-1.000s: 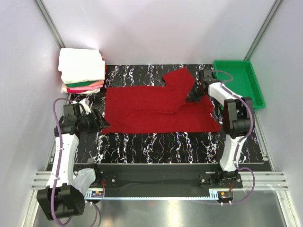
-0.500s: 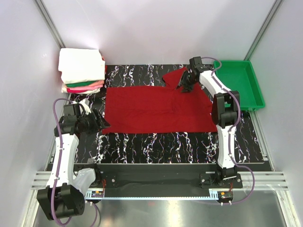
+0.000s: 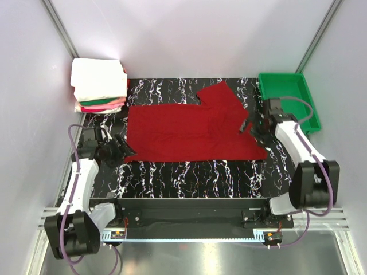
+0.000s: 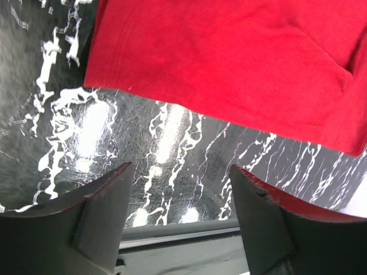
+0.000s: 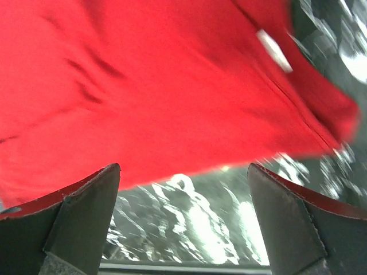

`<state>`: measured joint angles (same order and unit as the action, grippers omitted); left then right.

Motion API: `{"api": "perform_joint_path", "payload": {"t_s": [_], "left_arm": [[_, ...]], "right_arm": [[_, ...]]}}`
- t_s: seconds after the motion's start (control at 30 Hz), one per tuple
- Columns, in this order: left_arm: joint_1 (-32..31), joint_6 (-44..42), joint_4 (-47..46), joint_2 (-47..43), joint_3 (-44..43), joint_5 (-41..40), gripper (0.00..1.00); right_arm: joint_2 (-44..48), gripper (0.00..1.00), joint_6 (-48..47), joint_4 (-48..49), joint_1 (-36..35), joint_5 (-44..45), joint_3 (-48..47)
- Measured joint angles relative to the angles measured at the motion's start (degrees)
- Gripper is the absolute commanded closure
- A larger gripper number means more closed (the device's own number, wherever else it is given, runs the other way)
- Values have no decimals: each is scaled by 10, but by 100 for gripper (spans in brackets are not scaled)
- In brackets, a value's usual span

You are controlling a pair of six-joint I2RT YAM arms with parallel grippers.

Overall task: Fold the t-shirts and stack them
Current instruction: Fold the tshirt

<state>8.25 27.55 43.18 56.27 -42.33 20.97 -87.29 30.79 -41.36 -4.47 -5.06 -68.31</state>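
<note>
A deep red t-shirt (image 3: 189, 129) lies spread flat on the black marbled mat (image 3: 189, 172), one sleeve pointing to the far side. My left gripper (image 3: 125, 150) hovers at the shirt's near left corner, open, with only mat between its fingers (image 4: 106, 200); the red t-shirt (image 4: 229, 69) lies just beyond them. My right gripper (image 3: 250, 130) stands open over the shirt's right edge. In the right wrist view the red t-shirt (image 5: 143, 86) with its white tag (image 5: 274, 50) fills the top, and nothing sits between the fingers (image 5: 86, 206). A stack of folded t-shirts (image 3: 98, 86), white on top, rests at the far left.
A green plastic tray (image 3: 289, 100) stands at the far right, close behind the right arm. The enclosure's white walls rise on three sides. The mat's near strip runs in front of the shirt.
My right gripper carried the sleeve toward the far side, let it go, opened wide and drew back to the shirt's right edge. The left gripper shifted slightly nearer and opened a little more.
</note>
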Motion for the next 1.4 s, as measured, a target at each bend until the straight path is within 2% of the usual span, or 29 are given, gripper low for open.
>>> {"api": "perform_joint_path", "payload": {"t_s": [0.13,0.27,0.43,0.57,0.6,0.67,0.7,0.73,0.8,0.83,0.9,0.93,1.1,1.2,1.4], "left_arm": [[-4,44,-32,13,37,-11,19],[-5,79,-79,40,68,-28,20],[-5,112,-148,102,85,-45,28],[-5,125,-200,147,87,-58,37],[-5,128,-213,160,87,-59,39],[-5,134,-239,190,88,-61,51],[-5,137,-250,205,89,-60,58],[-5,143,-264,217,88,-55,74],[-5,146,-295,237,86,-58,96],[-5,152,-307,251,85,-51,100],[-6,149,-322,263,76,-45,100],[-7,150,-326,267,74,-44,100],[-7,146,-283,235,73,-61,100],[-5,143,-223,160,73,-67,100],[-2,139,-111,-1,73,-63,100]], "right_arm": [[76,0,12,14,48,-8,139],[85,2,26,17,99,-10,220],[75,9,37,54,121,-23,238],[33,22,41,101,129,-32,238],[20,29,42,107,130,-36,237],[10,38,45,122,132,-41,234],[4,47,45,128,133,-47,232],[-2,52,45,137,134,-51,231],[-12,67,46,151,136,-56,229],[-16,81,44,158,137,-59,229],[-24,96,41,168,139,-62,228],[-26,100,40,169,139,-64,228],[-14,100,40,152,140,-44,227],[19,100,41,111,143,-15,227],[164,100,50,19,147,20,224]]}}
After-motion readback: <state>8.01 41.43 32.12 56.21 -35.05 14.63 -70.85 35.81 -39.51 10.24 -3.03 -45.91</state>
